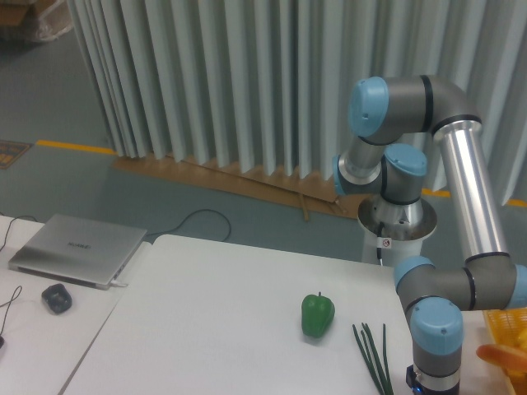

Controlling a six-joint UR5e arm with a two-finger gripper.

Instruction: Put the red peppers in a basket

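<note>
No red pepper shows anywhere in this view, and that is the whole problem right now. The arm (pixel 461 206) reaches down at the right of the table (pixel 214 313), its wrist dropping past the bottom edge of the picture, so the jaws are out of sight and whether they are spread or clamped on something cannot be told. The basket (pixel 506 325) sits at the far right edge, only a corner of its yellow lattice visible, with something orange (pixel 501 355) just in front of it (not what the task wants). The green pepper (pixel 318 315) stands alone mid-table, and a bundle of green stalks (pixel 372 355) lies between it and the wrist. Off to the left, on a separate surface, rest a laptop (pixel 76 248) and a mouse (pixel 57 298), well away from the action.

Doing this step well likely means staying clear of the stalks and the green pepper, and if a red pepper is in hand or just below, lifting it high enough to clear the basket's rim before crossing over. Aim for the open middle of the basket, not the wall.
</note>
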